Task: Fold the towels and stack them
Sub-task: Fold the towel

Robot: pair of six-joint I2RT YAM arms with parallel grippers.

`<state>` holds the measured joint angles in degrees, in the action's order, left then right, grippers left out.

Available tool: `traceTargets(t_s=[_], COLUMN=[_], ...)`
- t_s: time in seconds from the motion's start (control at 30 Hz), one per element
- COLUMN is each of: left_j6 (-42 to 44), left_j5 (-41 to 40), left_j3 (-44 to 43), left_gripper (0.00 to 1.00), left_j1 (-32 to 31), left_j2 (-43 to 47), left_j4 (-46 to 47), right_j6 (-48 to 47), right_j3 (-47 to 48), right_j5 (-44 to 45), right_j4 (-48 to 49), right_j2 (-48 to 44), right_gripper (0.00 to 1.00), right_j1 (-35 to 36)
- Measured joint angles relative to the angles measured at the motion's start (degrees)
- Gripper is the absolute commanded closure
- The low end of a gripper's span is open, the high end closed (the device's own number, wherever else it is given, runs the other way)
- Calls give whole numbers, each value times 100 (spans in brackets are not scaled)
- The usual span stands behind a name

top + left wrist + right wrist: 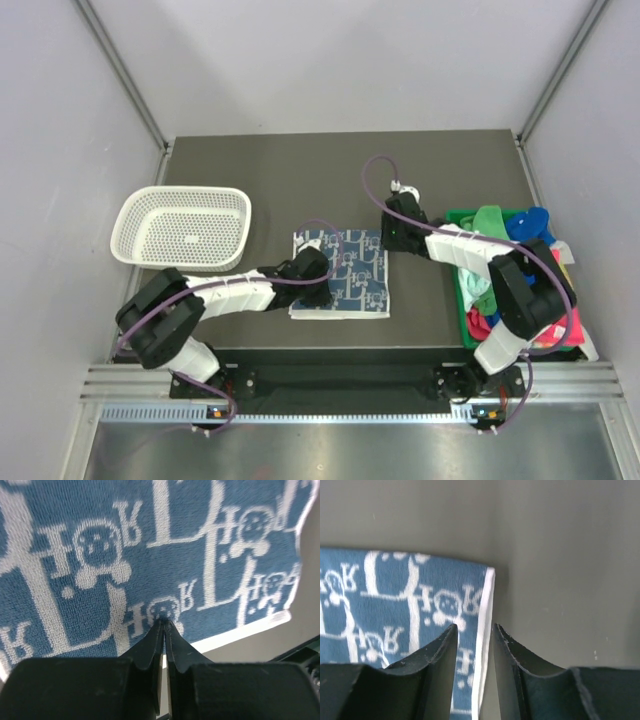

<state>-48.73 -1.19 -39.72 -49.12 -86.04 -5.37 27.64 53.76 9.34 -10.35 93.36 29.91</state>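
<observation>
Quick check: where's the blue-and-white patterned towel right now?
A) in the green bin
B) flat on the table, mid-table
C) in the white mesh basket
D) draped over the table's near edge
B: the blue-and-white patterned towel lies flat on the table, apart from the white mesh basket on the left and the green bin on the right.

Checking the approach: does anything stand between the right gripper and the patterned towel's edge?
Nothing visible does. The right gripper hangs open over the white edge of the blue-and-white towel, with table beside it.
</observation>
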Motion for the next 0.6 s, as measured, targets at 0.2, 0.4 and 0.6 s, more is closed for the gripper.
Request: traceTargets(t_s=[0.2, 0.4, 0.6], left_j6=[-122, -192, -232], left_j5=[-42, -59, -61], left_j3=[52, 52, 52], left_gripper=[92, 92, 92], left_j1=[-98, -125, -140], left_j2=[-164, -210, -238], left_j4=[245, 330, 400], right_j6=[26, 46, 44], right_j3=[223, 229, 267], right_j5=[7, -15, -151], right_j4=[195, 225, 297], right_j2=[439, 684, 702], right_gripper=[78, 93, 93], right_j1=[-92, -238, -494])
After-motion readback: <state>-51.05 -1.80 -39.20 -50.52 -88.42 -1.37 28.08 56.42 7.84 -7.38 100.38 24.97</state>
